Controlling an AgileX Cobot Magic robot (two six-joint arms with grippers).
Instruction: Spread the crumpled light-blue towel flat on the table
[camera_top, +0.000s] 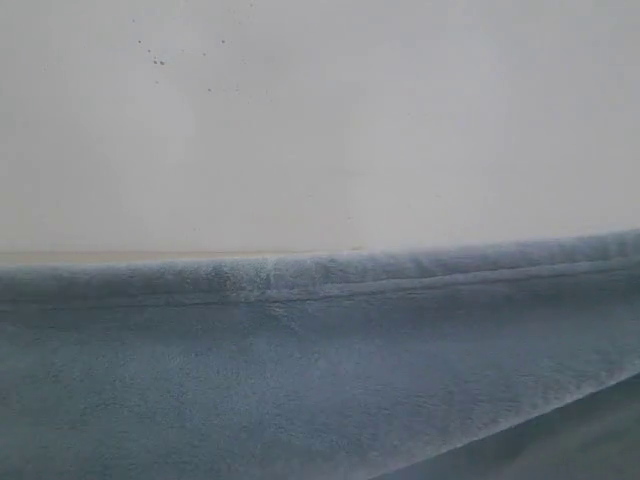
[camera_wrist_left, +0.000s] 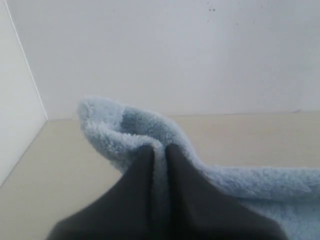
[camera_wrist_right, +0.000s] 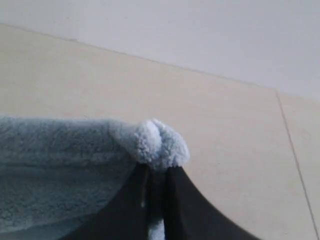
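A plain white wall (camera_top: 320, 110) fills the upper half of the exterior view, with a few tiny dark specks (camera_top: 157, 60) scattered at its upper left. In the left wrist view it meets a side wall (camera_wrist_left: 15, 100) along a slanted corner line at the left of the frame

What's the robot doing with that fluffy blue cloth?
It's handling a light-blue towel with both arms. The left fingers are shut on one bunched bit of it, and the right fingers are shut on another, over the beige table. In the exterior view the towel stretches right across, with its hem along the top edge.
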